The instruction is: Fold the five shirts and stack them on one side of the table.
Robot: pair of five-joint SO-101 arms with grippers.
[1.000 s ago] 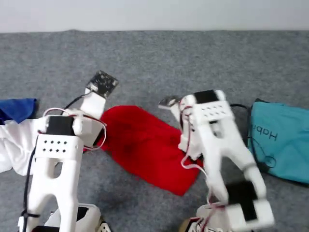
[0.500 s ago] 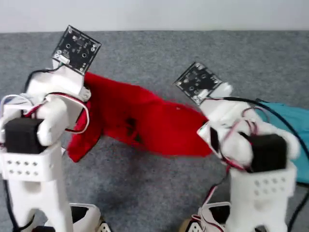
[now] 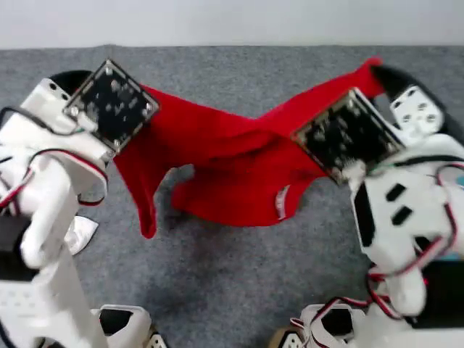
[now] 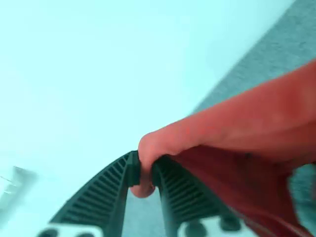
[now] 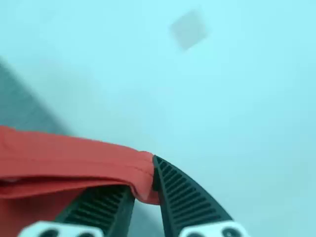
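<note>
Tabletop (image 3: 239, 290) first: lying flat, coarse and grey like carpet, filling the high view from the near edge back to a plain pale wall (image 3: 232, 22) and meeting it in a straight line along the far side.

Holding a red shirt (image 3: 225, 167) strung above that surface between the left arm (image 3: 43, 188) and the right arm (image 3: 406, 210). Running side to side across the table along its long axis, with the right arm's end pointing toward the far edge, farther back than the left arm's end. Sagging and twisting through the middle, bunching into folds. Trailing one sleeve (image 3: 147, 217) downward on the left arm's side; showing a small white label (image 3: 281, 204) at the lower edge nearer the right arm. Touching the tabletop or hanging clear of it: impossible to tell.

Pinching a rounded fold of the red cloth in the left gripper (image 4: 144, 165), ribbed black jaws pressing tight on it. Clamping the opposite end the same way in the right gripper (image 5: 143, 180), jaws closing on a rolled edge.

Lying on the tabletop just beside the left arm as a small scrap: white cloth (image 3: 78, 235).
</note>
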